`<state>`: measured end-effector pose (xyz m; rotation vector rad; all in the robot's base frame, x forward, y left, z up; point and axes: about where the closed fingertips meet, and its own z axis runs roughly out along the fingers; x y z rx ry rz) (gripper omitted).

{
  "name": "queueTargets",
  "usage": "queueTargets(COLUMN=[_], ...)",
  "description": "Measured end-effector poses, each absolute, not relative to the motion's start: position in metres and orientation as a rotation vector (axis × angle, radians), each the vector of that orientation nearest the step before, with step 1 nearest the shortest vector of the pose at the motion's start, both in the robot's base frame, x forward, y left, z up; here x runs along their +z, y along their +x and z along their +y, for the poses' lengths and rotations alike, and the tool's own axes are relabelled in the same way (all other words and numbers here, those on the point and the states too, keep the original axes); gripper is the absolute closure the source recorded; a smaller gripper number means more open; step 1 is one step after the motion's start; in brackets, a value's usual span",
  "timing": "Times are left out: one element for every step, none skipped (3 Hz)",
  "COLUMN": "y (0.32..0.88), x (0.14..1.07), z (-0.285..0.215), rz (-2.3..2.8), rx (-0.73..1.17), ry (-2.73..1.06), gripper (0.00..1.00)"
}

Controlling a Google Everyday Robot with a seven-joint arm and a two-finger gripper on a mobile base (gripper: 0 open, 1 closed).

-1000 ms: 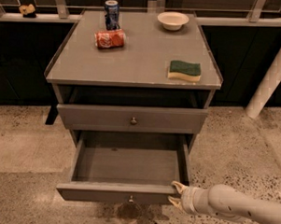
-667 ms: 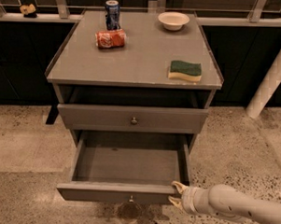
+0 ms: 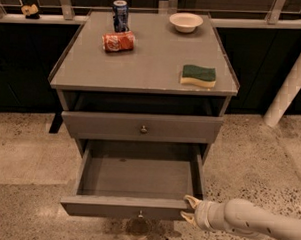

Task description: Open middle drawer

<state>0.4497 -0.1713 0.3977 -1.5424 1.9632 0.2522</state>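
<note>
A grey cabinet has an upper drawer with a small knob, its front closed or nearly closed. The drawer below it is pulled far out and looks empty inside; its front panel has a knob at the centre. My gripper reaches in from the lower right on a white arm. It sits at the right end of the open drawer's front panel. Its two tan fingertips are spread apart, one above the panel's top edge and one lower.
On the cabinet top are an upright blue can, a red can lying on its side, a white bowl and a green-and-yellow sponge. A white post stands at the right. The floor is speckled.
</note>
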Motion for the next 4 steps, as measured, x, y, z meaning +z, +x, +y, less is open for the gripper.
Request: queueTargets(y=[0.4458,0.4464,0.4422,0.4427], x=[0.3958,0.398,0.3959,0.3982], z=[-0.1715,-0.1716,-0.1716,-0.1717], rz=[1.962,1.962,1.96,1.96], rx=[0.258,0.258,0.265,0.265], ry=[-1.54,-1.54,-1.537,-1.537], gripper=[1.0,1.0,1.0,1.0])
